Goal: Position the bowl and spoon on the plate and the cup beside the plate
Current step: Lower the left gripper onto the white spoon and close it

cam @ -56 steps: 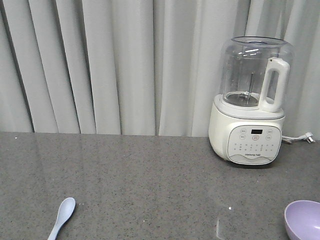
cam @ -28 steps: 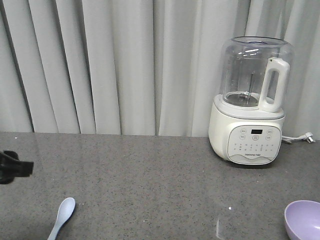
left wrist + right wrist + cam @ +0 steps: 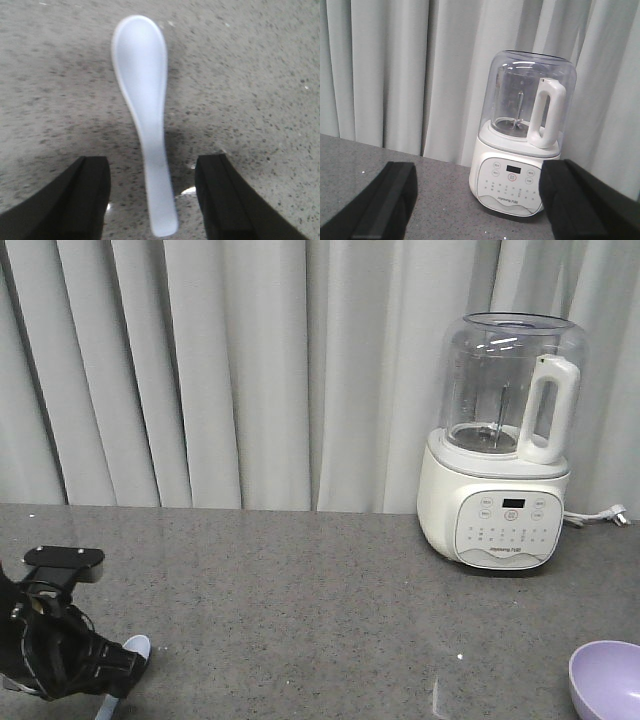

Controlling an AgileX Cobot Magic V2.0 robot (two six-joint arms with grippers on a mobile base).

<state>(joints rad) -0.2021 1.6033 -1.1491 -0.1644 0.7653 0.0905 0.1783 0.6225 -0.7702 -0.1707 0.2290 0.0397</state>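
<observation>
The spoon [image 3: 142, 100] lies flat on the grey speckled tabletop [image 3: 260, 75]. Its scoop faces up and points away from the left wrist camera, and its handle runs back toward it. The left pincer [image 3: 154, 167] is spread wide and grips nothing. One finger stands on each side of the handle, with bare tabletop showing between each finger and the plastic. Whether the fingertips touch the tabletop cannot be told.

In the front view the left arm sits low at the left edge over the spoon, and the lavender bowl [image 3: 608, 680] rests well apart at the lower right corner. Neither the plate nor the cup shows in any view. The right pincer [image 3: 477, 170] is likewise spread and empty, held up facing a white blender [image 3: 517, 150] that stands before the curtain.

The step in hand looks like the pick-up of the spoon, early in the task. The next move probably calls for settling the fingers right down to the tabletop and closing squarely across the handle. The handle is thin, low and smooth, so an off-centre squeeze could let it slip out.
</observation>
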